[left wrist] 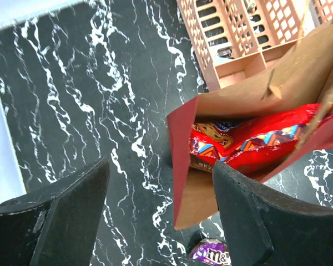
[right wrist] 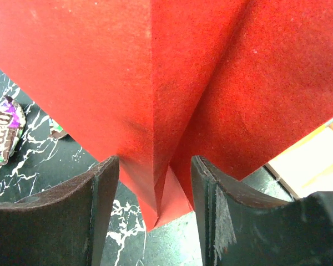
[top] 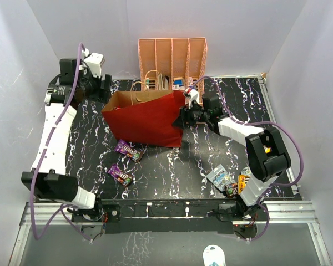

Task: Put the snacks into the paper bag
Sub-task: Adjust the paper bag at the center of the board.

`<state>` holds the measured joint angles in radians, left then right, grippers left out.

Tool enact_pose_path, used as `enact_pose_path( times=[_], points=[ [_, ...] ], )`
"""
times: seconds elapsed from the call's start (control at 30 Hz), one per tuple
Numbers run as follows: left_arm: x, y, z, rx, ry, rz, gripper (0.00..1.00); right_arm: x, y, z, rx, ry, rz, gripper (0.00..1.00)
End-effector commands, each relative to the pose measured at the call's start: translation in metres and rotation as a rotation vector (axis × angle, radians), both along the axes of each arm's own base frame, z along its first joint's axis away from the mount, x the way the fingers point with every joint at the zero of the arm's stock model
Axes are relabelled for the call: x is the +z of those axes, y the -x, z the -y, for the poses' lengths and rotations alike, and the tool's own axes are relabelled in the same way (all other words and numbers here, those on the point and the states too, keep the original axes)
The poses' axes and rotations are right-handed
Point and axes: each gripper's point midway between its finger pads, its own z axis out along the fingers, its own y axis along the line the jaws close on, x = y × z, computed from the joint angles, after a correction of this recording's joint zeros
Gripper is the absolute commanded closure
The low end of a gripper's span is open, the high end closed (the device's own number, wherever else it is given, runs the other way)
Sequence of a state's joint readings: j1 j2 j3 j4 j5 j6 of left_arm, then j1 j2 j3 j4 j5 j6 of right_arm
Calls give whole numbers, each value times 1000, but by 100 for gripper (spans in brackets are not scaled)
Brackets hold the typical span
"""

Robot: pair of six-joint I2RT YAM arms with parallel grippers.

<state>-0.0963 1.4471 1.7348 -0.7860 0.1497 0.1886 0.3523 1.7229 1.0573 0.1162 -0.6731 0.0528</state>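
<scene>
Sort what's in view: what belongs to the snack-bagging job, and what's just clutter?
Job:
paper bag
red chip bag, already inside it
purple candy wrapper
second purple wrapper
blue-grey pouch
yellow and dark packets

Lying about:
peach slotted organizer
small blue-white boxes with it

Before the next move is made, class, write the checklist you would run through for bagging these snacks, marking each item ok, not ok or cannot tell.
1. Paper bag lies on its side with its mouth open: ok.
2. Red chip bag is inside it: ok.
3. Left jaws are open and empty near the mouth: ok.
4. Right jaws flank the bag's bottom corner; firm hold on it: cannot tell.
5. Purple candy bars bagged: not ok, both on the table in front of the bag.
6. Blue-grey pouch and yellow packet bagged: not ok, also out on the table.
</scene>
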Motion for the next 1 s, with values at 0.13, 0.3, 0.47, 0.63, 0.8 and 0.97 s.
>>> enact_pose_path(
  times=[0.13, 0.3, 0.47, 0.63, 0.8, 0.97],
  points=[
    [-47, -5, 14, -22, 134, -189, 36, 36, -4, 0, 5, -37, 125, 44],
    [-56, -8, 28, -52, 203, -240, 47, 38, 0, -1, 23, -46, 129, 44],
    [-66, -5, 33, -54, 238, -289, 66, 42, 6, -4, 55, -60, 136, 44],
    [-64, 1, 39, -53, 280, -312, 95, 47, 13, -9, 112, -88, 142, 49],
    [-55, 10, 45, -59, 319, -335, 100, 50, 5, -12, 108, -89, 135, 59],
    [-42, 13, 47, -42, 351, -318, 100, 54, 7, -13, 122, -96, 141, 76]
  ],
)
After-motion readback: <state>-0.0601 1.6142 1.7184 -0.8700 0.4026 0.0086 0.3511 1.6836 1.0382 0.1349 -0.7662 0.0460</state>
